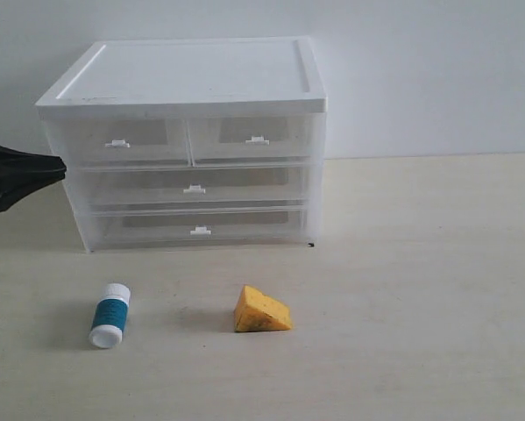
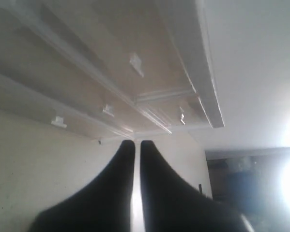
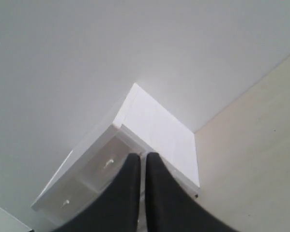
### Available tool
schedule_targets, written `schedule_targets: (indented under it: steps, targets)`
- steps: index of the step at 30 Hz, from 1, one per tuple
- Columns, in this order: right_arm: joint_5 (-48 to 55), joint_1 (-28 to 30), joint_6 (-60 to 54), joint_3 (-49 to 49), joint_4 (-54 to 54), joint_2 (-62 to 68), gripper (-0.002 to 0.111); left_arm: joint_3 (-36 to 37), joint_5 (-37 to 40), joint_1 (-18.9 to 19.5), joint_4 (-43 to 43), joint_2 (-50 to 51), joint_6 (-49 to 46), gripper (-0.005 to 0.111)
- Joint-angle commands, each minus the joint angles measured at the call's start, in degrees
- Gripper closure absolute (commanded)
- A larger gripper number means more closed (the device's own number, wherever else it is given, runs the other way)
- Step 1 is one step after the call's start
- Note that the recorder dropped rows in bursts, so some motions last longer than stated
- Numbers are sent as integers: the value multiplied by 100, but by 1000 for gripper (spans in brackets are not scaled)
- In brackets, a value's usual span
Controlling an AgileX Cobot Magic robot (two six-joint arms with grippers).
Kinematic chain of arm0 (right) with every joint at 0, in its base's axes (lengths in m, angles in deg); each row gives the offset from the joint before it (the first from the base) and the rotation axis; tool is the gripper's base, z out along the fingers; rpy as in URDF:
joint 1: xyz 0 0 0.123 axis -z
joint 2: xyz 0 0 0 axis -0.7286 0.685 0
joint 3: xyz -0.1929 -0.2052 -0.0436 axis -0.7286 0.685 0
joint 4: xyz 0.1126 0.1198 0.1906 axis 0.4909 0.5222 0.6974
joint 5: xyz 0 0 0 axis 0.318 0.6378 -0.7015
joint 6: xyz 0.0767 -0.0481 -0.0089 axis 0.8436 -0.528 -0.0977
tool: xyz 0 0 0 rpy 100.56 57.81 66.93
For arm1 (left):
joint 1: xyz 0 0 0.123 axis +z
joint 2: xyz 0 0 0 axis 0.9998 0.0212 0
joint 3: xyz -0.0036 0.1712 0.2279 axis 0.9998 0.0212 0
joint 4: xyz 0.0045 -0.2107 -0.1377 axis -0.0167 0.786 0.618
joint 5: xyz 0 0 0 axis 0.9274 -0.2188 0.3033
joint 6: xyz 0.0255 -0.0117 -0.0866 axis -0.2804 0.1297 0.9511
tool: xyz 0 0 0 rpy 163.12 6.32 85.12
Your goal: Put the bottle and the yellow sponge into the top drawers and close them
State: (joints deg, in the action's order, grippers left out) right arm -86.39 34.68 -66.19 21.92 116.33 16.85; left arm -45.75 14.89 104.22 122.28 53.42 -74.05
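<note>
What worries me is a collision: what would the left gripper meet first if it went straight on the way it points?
Probably the drawer unit: the left gripper points at its left end. Its wrist view looks along the drawer fronts, so it might skim past; depth is unclear.

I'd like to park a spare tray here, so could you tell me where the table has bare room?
The widest bare table lies right of the drawer unit and the sponge. A narrower gap sits between bottle and sponge, plus a strip between them and the unit's front. It is tight left of the unit, where the left gripper hangs close.
</note>
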Motion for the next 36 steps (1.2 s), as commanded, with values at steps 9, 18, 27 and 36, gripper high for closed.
schedule_targets:
  steps: [9,18,27,36]
  targets:
    - [1127,15,-751,-1047,-91,906,108,-887,-1072,-949,36,-3,73,103]
    - [1543,15,-1545,-1906,217,3260,108,-1048,-1210,-1147,36,-3,39,103]
    - [1700,15,-2749,-2332,758,4816,108,-1149,-1991,-1311,-565,-3,-655,74]
    - [2272,15,-4678,-3033,2755,5920,108,-1215,-3254,-1949,-785,-14,-870,74]
